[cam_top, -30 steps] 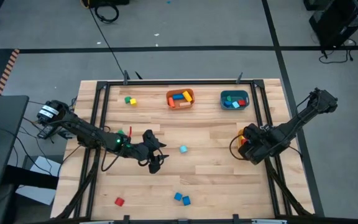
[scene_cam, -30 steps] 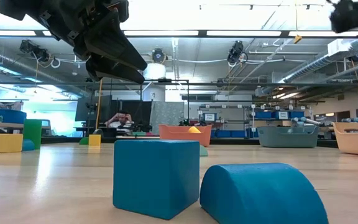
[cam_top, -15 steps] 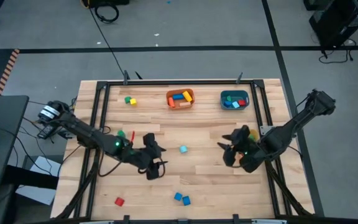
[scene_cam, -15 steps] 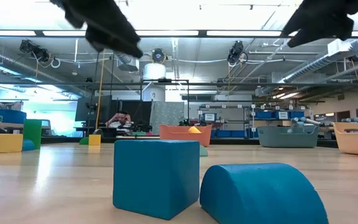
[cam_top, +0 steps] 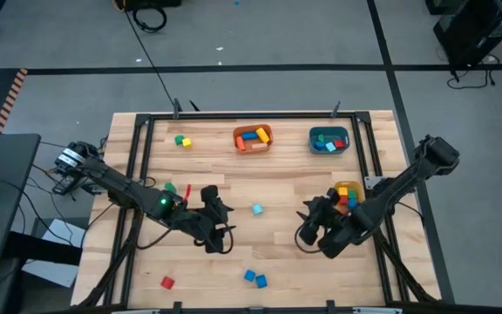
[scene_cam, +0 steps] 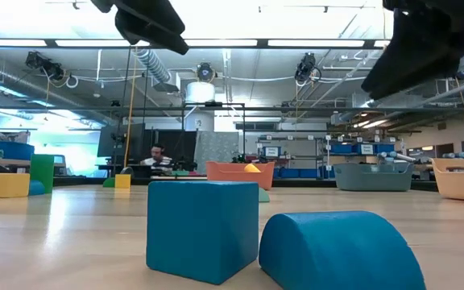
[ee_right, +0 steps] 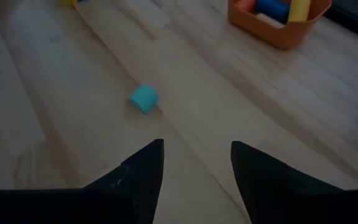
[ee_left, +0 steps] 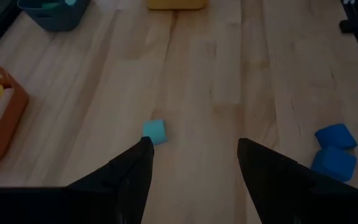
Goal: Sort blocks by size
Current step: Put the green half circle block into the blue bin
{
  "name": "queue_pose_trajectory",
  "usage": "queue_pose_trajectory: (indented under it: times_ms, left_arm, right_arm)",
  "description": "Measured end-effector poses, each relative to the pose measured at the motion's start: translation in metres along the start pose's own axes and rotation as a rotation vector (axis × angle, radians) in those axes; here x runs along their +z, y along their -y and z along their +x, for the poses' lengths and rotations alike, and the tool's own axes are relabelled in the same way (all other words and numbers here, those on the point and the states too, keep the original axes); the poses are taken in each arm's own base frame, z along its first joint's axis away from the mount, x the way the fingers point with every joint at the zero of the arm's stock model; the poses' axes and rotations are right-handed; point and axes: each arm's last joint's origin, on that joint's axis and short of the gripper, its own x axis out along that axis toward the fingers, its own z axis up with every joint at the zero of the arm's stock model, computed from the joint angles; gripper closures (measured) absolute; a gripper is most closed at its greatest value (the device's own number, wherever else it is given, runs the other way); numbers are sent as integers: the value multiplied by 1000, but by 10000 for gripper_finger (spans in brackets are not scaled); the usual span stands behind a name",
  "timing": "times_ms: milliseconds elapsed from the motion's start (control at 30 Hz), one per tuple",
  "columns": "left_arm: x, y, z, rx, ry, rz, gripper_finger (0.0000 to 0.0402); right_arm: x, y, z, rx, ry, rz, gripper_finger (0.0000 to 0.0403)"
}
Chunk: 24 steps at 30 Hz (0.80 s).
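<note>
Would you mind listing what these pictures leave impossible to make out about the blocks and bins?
- Yellow bin, high view: the right arm covers part of it, so its blocks cannot be counted.
- Teal bin, left wrist view: cut off by the picture edge.
- Green block, high view: partly under the left arm; shape unclear.
- Orange bin, low view: its wall hides most contents.

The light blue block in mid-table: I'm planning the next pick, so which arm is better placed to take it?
Probably the left. Its claw hangs open close beside the light blue block, which lies just ahead of it. The right claw is open too, but farther from it in the high view.
</note>
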Motion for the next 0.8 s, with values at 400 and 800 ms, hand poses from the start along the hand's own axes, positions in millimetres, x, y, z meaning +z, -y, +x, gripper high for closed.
queue_pose_trajectory:
  times_ms: [400,800]
  left_arm:
    - [-12,-58,-7,281,-207,-193,161]
    - [-36,-179,-31,732,-451,-404,161]
  right_arm:
    - [-17,-13,11,-10,-13,-46,202]
    - [-16,-13,11,-16,7,-49,201]
